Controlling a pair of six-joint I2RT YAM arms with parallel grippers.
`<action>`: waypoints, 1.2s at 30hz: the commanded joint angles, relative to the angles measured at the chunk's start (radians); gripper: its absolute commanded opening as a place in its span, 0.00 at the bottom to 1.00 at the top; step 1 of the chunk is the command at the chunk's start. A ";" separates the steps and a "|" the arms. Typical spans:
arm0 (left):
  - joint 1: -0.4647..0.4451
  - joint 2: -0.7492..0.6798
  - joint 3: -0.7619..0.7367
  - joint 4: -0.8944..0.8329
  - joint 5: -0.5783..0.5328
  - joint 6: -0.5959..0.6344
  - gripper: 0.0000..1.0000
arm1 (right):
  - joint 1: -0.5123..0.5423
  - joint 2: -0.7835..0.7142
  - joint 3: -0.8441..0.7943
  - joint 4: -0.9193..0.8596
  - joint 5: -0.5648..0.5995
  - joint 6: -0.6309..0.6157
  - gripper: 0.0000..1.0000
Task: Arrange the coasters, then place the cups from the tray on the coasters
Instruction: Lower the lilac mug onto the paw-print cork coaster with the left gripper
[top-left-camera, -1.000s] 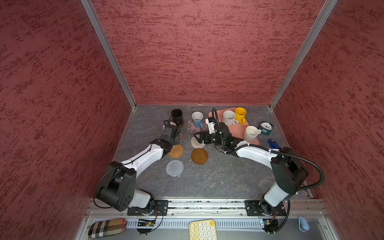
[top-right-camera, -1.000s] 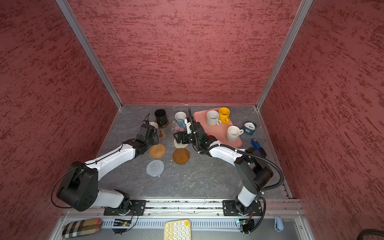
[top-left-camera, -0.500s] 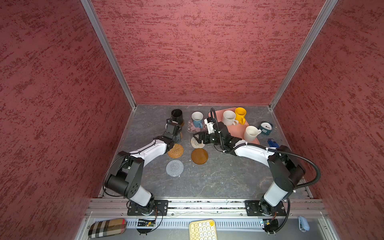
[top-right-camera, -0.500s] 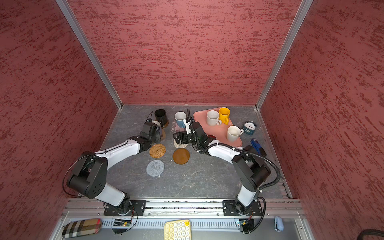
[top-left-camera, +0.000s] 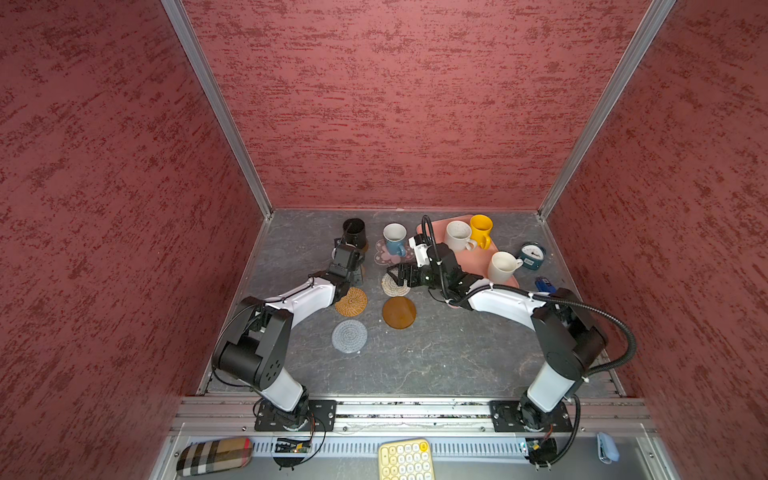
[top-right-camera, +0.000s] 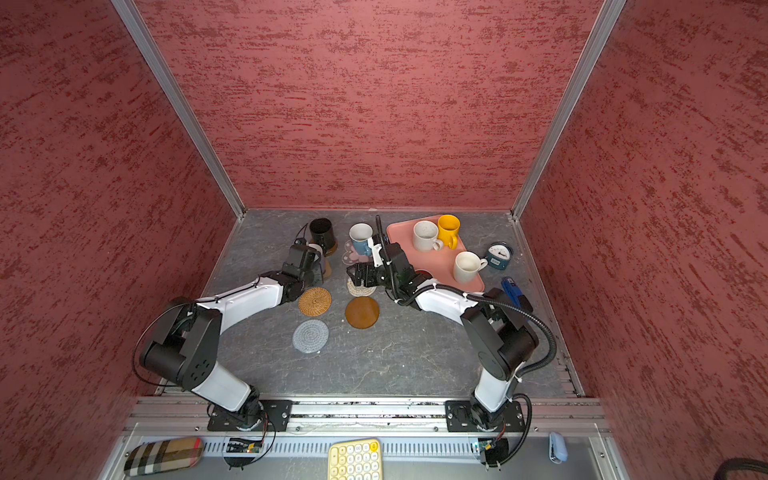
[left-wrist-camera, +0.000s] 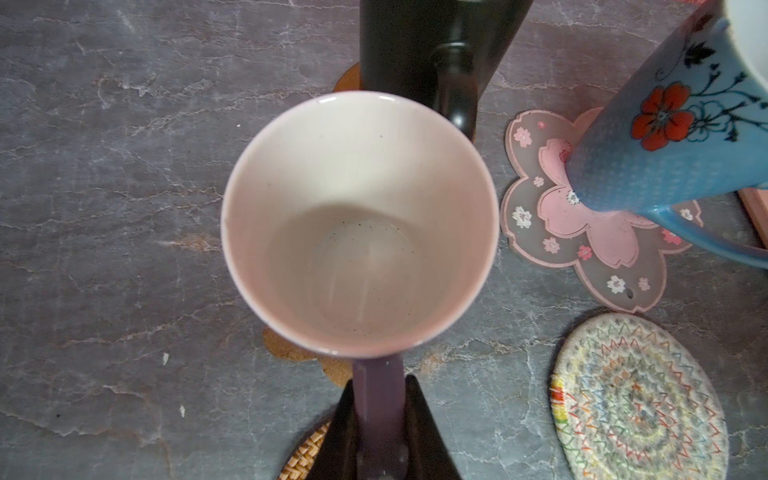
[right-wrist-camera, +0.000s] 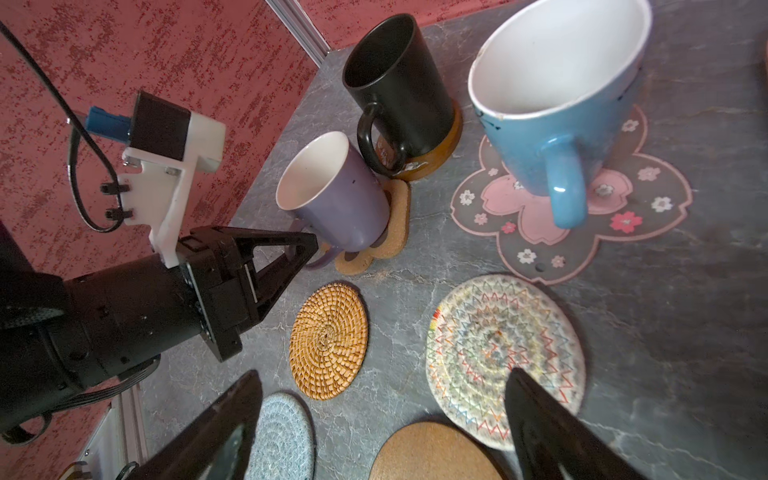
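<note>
My left gripper (left-wrist-camera: 379, 386) is shut on the handle of the lavender cup (left-wrist-camera: 359, 220), which stands over the brown paw coaster (right-wrist-camera: 380, 245). Behind it the black cup (top-left-camera: 354, 232) sits on a brown disc (right-wrist-camera: 444, 145), and the light blue cup (top-left-camera: 394, 239) on the pink flower coaster (right-wrist-camera: 623, 208). My right gripper (right-wrist-camera: 384, 374) hangs open and empty over the beige woven coaster (top-left-camera: 392, 286) and a brown disc (top-left-camera: 399, 312). Wicker (top-left-camera: 351, 301) and grey (top-left-camera: 349, 336) coasters lie bare. The pink tray (top-left-camera: 478, 262) holds speckled white (top-left-camera: 457, 235), yellow (top-left-camera: 481, 229) and cream (top-left-camera: 500, 267) cups.
A teal clock (top-left-camera: 532, 253) and a blue object (top-left-camera: 545, 286) lie right of the tray. Red walls close in on three sides. A yellow keypad (top-left-camera: 405, 459) and a plaid case (top-left-camera: 214, 455) lie beyond the front rail.
The left arm has stretched toward the back, carrying the lavender cup a little closer to the black cup. The right arm has hardly moved.
</note>
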 joint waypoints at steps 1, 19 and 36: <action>0.007 0.007 0.034 0.092 -0.006 0.014 0.00 | -0.008 0.010 0.004 0.044 -0.020 -0.001 0.92; -0.002 -0.019 -0.019 0.092 -0.017 -0.006 0.24 | -0.009 -0.018 -0.009 0.041 -0.025 0.005 0.92; -0.017 -0.119 -0.040 0.046 -0.020 -0.003 0.63 | -0.009 -0.089 -0.019 -0.010 0.008 -0.011 0.92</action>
